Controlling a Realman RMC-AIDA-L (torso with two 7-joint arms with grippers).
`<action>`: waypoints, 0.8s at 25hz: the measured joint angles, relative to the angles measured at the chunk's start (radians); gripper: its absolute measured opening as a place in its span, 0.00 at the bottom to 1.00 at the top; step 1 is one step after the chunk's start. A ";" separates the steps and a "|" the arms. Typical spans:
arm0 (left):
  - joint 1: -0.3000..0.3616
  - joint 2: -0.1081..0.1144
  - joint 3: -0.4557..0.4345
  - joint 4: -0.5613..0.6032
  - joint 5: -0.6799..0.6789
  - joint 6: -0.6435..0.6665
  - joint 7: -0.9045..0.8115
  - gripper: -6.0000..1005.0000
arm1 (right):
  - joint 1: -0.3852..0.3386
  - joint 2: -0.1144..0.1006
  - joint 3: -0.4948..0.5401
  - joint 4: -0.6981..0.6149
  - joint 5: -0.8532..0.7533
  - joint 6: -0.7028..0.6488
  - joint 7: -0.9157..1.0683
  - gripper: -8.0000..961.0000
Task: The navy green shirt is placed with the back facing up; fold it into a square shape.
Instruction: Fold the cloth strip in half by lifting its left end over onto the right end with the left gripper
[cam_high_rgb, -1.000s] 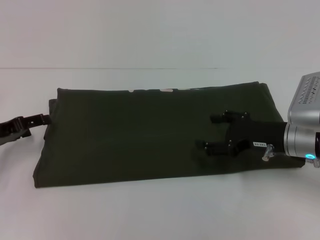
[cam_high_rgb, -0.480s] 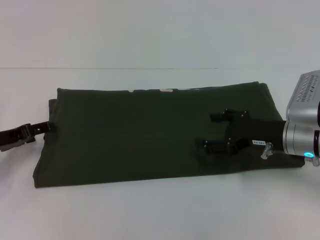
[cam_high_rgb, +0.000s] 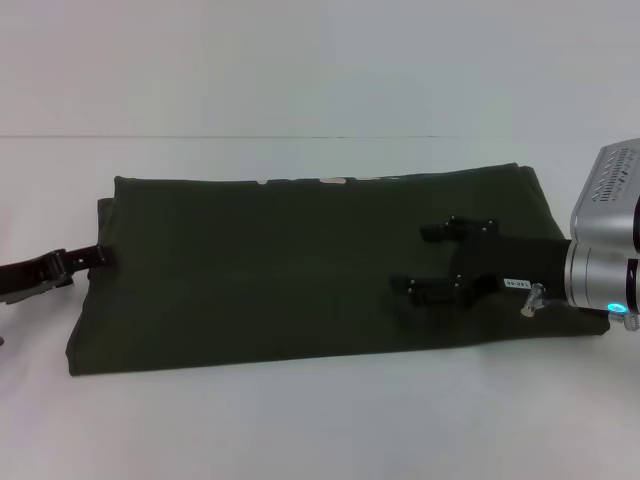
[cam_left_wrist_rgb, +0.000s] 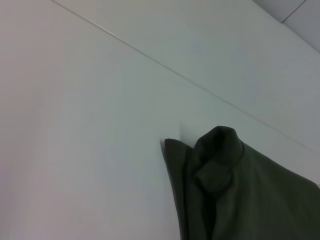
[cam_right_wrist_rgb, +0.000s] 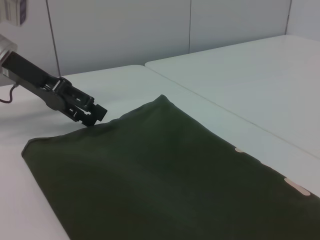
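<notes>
The navy green shirt (cam_high_rgb: 280, 265) lies on the white table as a long, flat folded rectangle. It also fills the lower part of the right wrist view (cam_right_wrist_rgb: 165, 175). My right gripper (cam_high_rgb: 412, 260) hovers low over the shirt's right part, open, its two black fingers spread with nothing between them. At the shirt's left edge my left gripper (cam_high_rgb: 95, 256) reaches in from the left, its tip touching the fabric; the same gripper (cam_right_wrist_rgb: 95, 113) shows at the shirt's left edge. A bunched corner of the shirt (cam_left_wrist_rgb: 215, 160) rises in the left wrist view.
The white table (cam_high_rgb: 320, 420) extends on all sides of the shirt, with a seam line across it at the back (cam_high_rgb: 220, 137). Pale label bits (cam_high_rgb: 335, 181) peek from the shirt's far edge.
My left gripper has come down slightly at the shirt's left edge. The right gripper and the shirt have stayed about where they were.
</notes>
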 joint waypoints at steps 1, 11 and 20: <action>-0.001 -0.002 0.000 -0.001 0.000 -0.002 0.006 0.87 | 0.000 0.000 0.000 0.000 0.000 0.000 0.000 0.95; 0.005 -0.011 0.000 -0.001 0.000 -0.033 0.009 0.87 | 0.000 0.000 0.000 0.001 0.000 0.000 0.002 0.95; 0.006 -0.015 0.000 -0.001 -0.001 -0.031 0.009 0.87 | 0.000 0.001 0.000 0.003 0.000 0.000 0.002 0.95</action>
